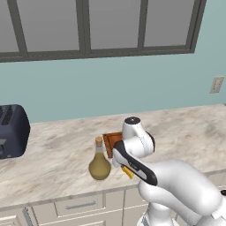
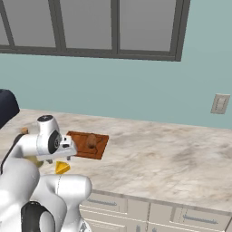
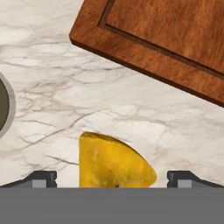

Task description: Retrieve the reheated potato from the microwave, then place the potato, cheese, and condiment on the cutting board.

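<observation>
The yellow cheese (image 3: 114, 165) wedge lies on the marble counter, just short of the cutting board (image 3: 166, 39). My gripper (image 3: 112, 178) hangs over it, open, with one fingertip (image 3: 41, 178) on each side and a gap to the cheese on both. In the right base view the brown potato (image 2: 92, 141) rests on the cutting board (image 2: 102, 146), and the cheese (image 2: 62, 168) lies just in front of its near-left corner. The olive-tan condiment (image 1: 99, 165) bottle stands upright left of the cheese (image 1: 128, 172). The microwave is out of view.
A dark blue toaster (image 1: 13, 130) stands at the far left of the counter. The counter's front edge (image 1: 66, 196) runs close below the bottle, with drawers under it. My own arm hides most of the board (image 1: 111, 139) in the left base view.
</observation>
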